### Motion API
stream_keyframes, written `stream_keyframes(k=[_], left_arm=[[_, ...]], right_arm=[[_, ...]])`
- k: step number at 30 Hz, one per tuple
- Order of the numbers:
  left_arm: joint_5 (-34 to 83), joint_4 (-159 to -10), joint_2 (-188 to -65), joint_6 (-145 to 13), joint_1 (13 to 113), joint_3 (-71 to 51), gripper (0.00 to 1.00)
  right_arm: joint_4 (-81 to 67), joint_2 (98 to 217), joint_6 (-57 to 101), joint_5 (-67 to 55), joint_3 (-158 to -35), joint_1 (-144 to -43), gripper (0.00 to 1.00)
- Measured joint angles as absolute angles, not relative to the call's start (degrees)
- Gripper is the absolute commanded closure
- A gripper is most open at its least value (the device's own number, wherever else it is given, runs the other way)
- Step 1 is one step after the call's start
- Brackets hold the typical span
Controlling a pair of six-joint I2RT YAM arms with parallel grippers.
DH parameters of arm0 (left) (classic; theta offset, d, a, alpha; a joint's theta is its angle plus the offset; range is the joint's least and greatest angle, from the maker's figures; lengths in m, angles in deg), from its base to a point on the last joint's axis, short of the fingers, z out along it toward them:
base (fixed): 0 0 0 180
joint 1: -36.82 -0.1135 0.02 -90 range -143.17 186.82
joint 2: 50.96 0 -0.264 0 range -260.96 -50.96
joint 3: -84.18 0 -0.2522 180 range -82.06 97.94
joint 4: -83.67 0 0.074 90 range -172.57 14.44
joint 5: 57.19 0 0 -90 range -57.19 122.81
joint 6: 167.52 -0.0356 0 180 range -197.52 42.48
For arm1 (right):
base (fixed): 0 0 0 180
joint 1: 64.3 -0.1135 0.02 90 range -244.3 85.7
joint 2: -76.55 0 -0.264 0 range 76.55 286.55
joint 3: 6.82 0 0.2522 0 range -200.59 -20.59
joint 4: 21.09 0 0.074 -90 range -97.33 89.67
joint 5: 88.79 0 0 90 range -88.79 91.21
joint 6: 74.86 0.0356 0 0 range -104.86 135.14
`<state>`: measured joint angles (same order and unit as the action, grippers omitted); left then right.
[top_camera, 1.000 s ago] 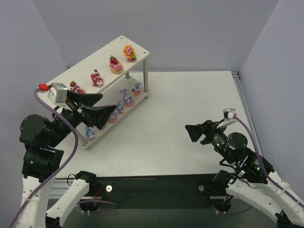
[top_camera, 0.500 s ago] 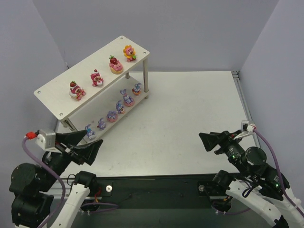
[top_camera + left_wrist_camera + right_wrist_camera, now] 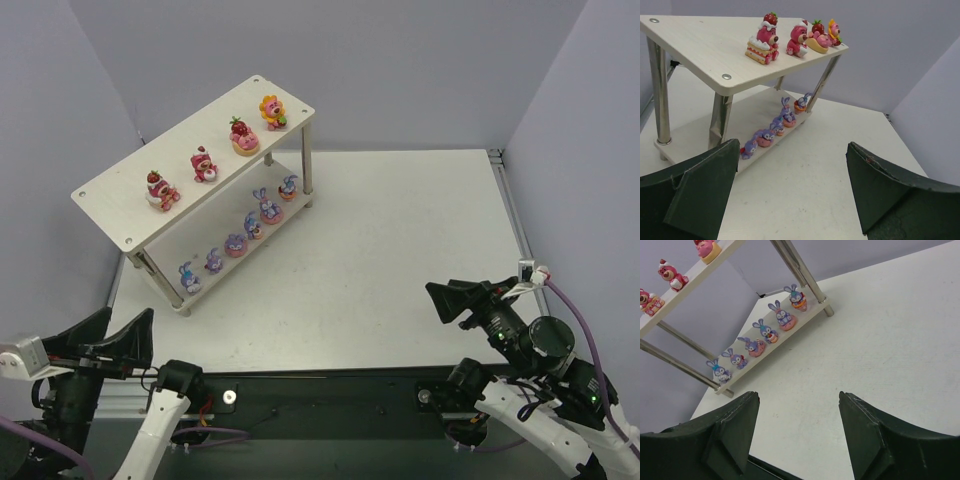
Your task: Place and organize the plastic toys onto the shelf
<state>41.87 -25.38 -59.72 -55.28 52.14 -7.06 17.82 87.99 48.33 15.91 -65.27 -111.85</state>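
- Left gripper point(image 3: 118, 328) is held high at the near left, well apart from the shelf point(image 3: 105, 195), jaws spread wide and holding nothing.
- Right gripper point(image 3: 440, 297) hovers over the white table point(image 3: 400, 220) at its near right, jaws apart, also empty.
- I see three strawberry bears point(image 3: 205, 165) and the orange-yellow flower figure point(image 3: 273, 110) lined along the top board.
- Six purple-blue bunnies point(image 3: 270, 209) stand in a row on the lower board.
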Motion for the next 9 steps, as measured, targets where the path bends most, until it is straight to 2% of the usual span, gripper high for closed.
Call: stream_keyframes(k=[7,9], left_arm=[[43.33,-23.54,-60.05,-55.39,52.16,-6.93,0.03],[43.42,-23.19,-60.05,-55.39,52.16,-7.04,0.03]], right_arm=[[17.84,87.99,48.09,15.93,-65.45,-111.85,0.35],[17.84,87.99,48.09,15.93,-65.45,-111.85,0.32]])
